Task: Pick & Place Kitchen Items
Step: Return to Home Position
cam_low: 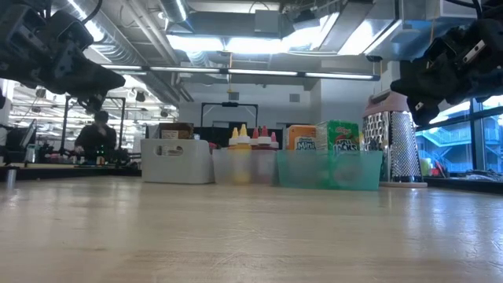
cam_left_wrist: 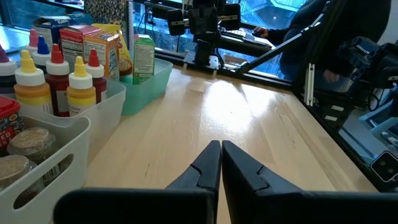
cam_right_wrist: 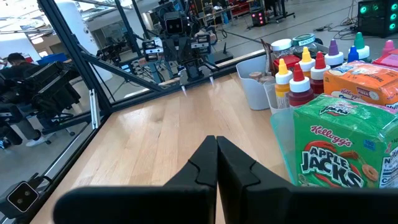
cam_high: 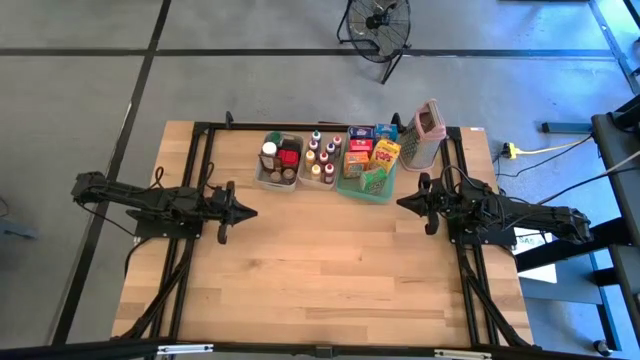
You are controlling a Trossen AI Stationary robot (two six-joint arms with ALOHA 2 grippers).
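Surface (cam_high: 330,270): both arms parked at opposite sides, tips facing in, which looks like homing. Left tool (cam_high: 250,212) and right tool (cam_high: 402,203) are fully closed and empty. Kitchen items (cam_high: 322,155) are sorted between the tools: boxes (cam_right_wrist: 336,155) in green bin (cam_low: 330,177) beside right tool, squeeze bottles (cam_left_wrist: 81,87) in clear bin (cam_low: 244,169), jars (cam_left_wrist: 31,140) in gray bin (cam_low: 177,165) nearer left tool.

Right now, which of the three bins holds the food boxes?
The green bin, the one beside the grater; the middle bin holds squeeze bottles, the gray one jars.
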